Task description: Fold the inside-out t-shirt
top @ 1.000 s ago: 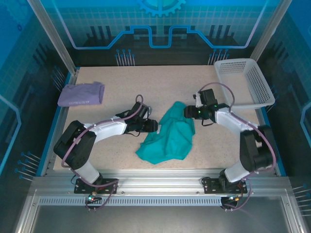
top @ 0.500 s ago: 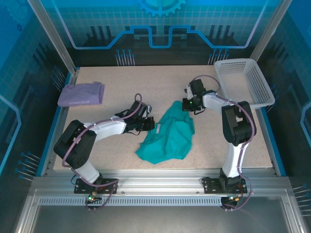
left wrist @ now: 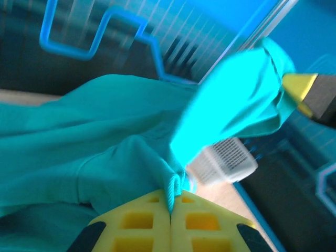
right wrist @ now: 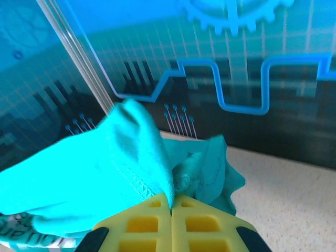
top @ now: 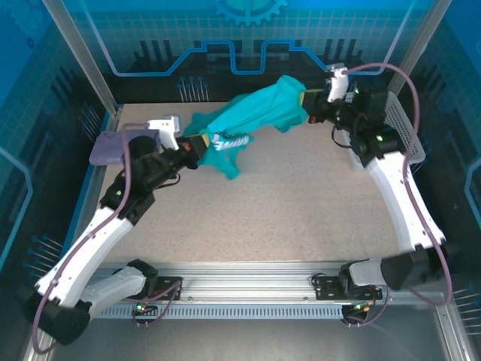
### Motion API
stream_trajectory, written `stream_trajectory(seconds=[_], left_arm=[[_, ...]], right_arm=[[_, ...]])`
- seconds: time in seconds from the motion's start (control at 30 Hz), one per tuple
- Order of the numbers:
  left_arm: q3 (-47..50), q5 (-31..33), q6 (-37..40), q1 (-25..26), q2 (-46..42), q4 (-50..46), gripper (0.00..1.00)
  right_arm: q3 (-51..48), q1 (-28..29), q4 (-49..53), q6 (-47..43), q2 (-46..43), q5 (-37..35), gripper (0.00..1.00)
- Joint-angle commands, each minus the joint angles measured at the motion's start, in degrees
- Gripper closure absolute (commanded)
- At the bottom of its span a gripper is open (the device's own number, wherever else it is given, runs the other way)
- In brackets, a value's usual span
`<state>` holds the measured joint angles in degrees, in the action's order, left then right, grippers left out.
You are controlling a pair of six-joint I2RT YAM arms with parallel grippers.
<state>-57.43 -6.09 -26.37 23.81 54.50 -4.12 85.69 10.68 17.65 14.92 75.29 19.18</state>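
The teal-green inside-out t-shirt [top: 255, 114] hangs stretched in the air over the far part of the table, between both grippers. My left gripper [top: 200, 141] is shut on its lower left end, a bunched hem pinched between the yellow fingers [left wrist: 137, 227]. My right gripper [top: 307, 98] is shut on the upper right end, with cloth clamped between its yellow fingers [right wrist: 205, 223]. In the left wrist view the t-shirt [left wrist: 105, 136] runs up toward the right gripper's yellow tip. In the right wrist view the t-shirt [right wrist: 89, 173] drapes down to the left. A printed patch shows near the left gripper.
A folded lavender-purple garment [top: 113, 147] lies at the table's far left, partly behind my left arm. A white mesh basket [top: 402, 128] stands at the far right, behind my right arm. The speckled tabletop [top: 285, 203] lies below the lifted cloth.
Both grippers shut on the t-shirt while it lay on the table, then both arms rose and moved back and apart, lifting it and stretching it between them.
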Motion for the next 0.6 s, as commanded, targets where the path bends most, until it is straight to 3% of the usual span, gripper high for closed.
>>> stream_trajectory(seconds=[0.0,0.17,0.27,0.33,0.43,0.5,0.57], left_arm=[[7.3,-3.1,2.5,0.6,-0.2,-1.4,0.96],[16.7,-9.7,3.5,2.5,-0.2,-4.6,0.77],[20.3,-8.6,4.2,3.9,-2.5,-5.5,0.61],[21.5,-5.8,3.9,3.9,-3.6,-5.9,0.5],[20.8,2.9,2.2,3.6,-2.3,-9.6,0.39],[18.9,7.6,0.6,2.2,0.7,-12.8,0.36],[18.0,8.3,-0.9,-0.5,4.2,-13.4,0.33]], right_arm=[[-9.8,-1.1,2.1,-0.2,-1.6,0.1,1.0],[-22.5,-1.2,7.4,-0.3,-4.8,-3.6,0.97],[-29.8,-1.3,10.2,0.3,-7.0,-10.0,0.94],[-33.1,-1.7,11.9,1.3,-7.5,-15.7,0.91],[-35.0,-2.1,11.8,2.6,-7.8,-17.3,0.78],[-35.0,0.4,9.2,2.6,-8.6,-16.9,0.69],[-36.4,5.7,5.2,1.1,-9.0,-17.1,0.59]])
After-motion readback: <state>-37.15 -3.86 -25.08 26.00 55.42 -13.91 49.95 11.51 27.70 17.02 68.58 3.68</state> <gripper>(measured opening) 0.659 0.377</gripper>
